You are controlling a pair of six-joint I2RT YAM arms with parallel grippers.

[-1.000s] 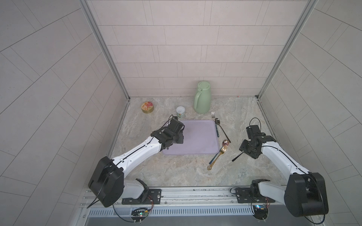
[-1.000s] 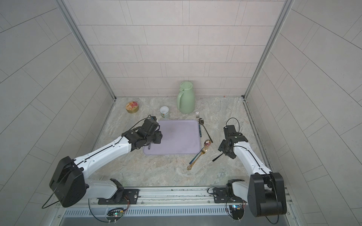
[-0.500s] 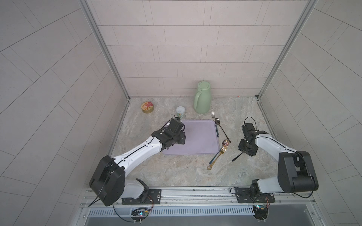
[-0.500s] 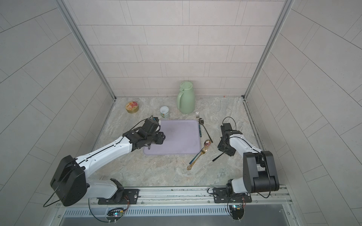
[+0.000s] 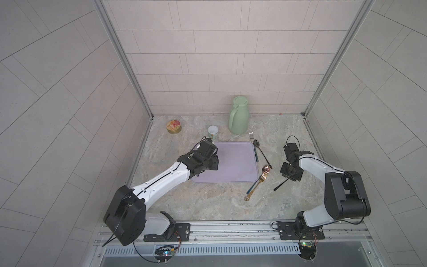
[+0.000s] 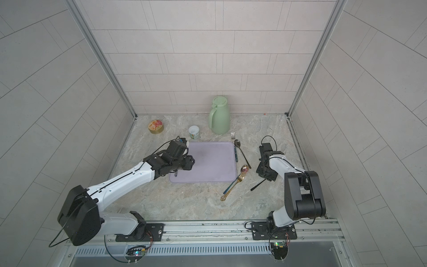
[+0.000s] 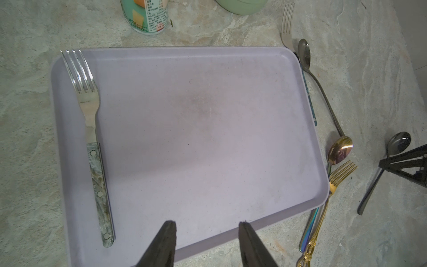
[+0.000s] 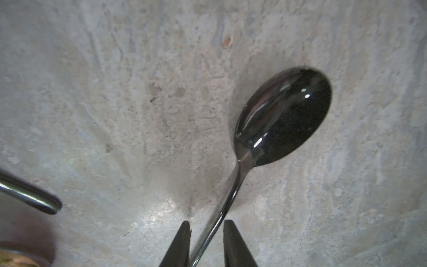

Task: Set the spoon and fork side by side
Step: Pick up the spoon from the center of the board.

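Only readable print was on the small can (image 7: 145,16), seen in the left wrist view. Its label showed "200" followed by a unit character I couldn't resolve, and "50%" just under that, near the can's base. Beside those sat a block of fine print laid out like a table, too small to read. In both top views the can's label was illegible. The round tin (image 5: 173,127) had red-and-yellow lid artwork, lettering too small to tell.

Even diffuse light, blurry wrist close-up
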